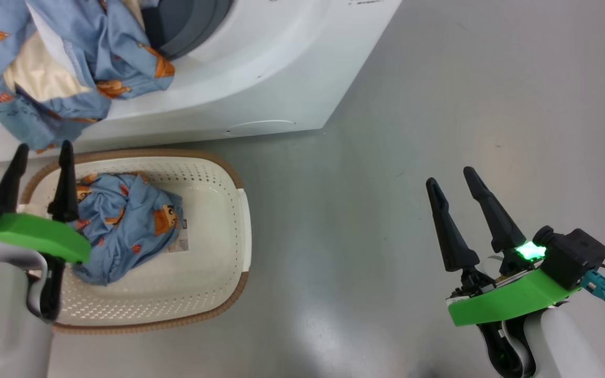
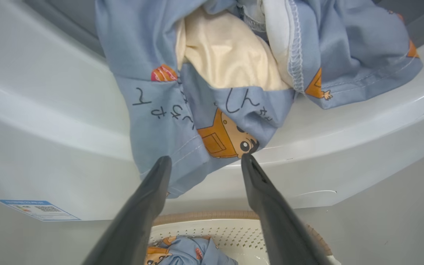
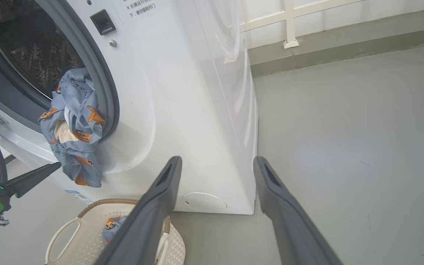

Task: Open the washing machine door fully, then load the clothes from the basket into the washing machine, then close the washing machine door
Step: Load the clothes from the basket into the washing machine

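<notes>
Left gripper [image 1: 43, 146] open, empty, by clothes [image 1: 71, 52] hanging from washer [image 1: 260, 68], more in basket [image 1: 244, 220], right gripper [image 1: 450, 176] open, empty, over floor [image 1: 465, 79].

Blue clothes [image 3: 73, 125] overhang the washing machine [image 3: 182, 110]; basket [image 3: 87, 224] below.

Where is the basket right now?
Head view, lower left: the basket sits on the floor just in front of the washing machine, one blue garment inside, the left hand at its left end.
</notes>
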{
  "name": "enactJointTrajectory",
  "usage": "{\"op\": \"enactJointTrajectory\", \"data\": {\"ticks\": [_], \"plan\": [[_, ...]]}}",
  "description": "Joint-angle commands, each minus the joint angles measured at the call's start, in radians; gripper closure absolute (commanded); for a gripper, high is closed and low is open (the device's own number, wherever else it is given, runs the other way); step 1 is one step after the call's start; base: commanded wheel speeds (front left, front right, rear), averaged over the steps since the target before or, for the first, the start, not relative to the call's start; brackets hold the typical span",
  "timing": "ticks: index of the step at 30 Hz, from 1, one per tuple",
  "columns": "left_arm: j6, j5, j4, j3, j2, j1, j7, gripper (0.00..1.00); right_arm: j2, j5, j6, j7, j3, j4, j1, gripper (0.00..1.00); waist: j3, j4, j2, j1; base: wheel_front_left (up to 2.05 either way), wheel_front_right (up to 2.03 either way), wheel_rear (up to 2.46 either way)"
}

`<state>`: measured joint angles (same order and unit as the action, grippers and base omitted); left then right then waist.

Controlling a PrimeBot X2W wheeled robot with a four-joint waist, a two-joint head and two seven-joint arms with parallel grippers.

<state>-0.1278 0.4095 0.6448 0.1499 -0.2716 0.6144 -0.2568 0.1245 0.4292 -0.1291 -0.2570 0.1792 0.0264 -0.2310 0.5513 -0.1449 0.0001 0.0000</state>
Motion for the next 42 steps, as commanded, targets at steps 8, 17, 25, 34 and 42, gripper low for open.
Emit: {"op": "enactJointTrajectory", "data": {"ticks": [8,17,25,34,42], "plan": [[-0.003,0.035,0.080,0.022,-0.077,0.098,-0.005,0.00,-0.003,-0.012,-0.002,-0.005,0.040,-0.017,0.001,0.00,0.006,-0.024,-0.0001,0.0000,0.00,0.00,0.00],[-0.003,0.091,0.151,0.072,-0.103,0.175,-0.005,0.00,0.000,-0.012,-0.002,-0.005,0.055,-0.018,-0.003,0.00,0.014,-0.042,-0.0001,0.0000,0.00,0.00,0.00],[-0.003,0.126,0.184,0.113,-0.120,0.236,-0.005,0.00,-0.001,-0.015,-0.002,-0.005,0.061,-0.019,-0.011,0.00,0.029,-0.050,-0.0001,0.0000,0.00,0.00,0.00],[-0.003,0.162,0.182,0.144,-0.133,0.264,-0.005,0.58,0.000,-0.015,-0.002,-0.005,0.067,-0.019,-0.018,0.00,0.034,-0.054,-0.0001,0.0000,0.00,0.00,0.00],[-0.003,0.197,0.149,0.148,-0.131,0.260,-0.005,1.00,0.000,-0.016,-0.002,-0.005,0.058,-0.023,-0.016,0.00,0.032,-0.045,-0.0001,0.0000,0.00,0.00,0.00]]}}
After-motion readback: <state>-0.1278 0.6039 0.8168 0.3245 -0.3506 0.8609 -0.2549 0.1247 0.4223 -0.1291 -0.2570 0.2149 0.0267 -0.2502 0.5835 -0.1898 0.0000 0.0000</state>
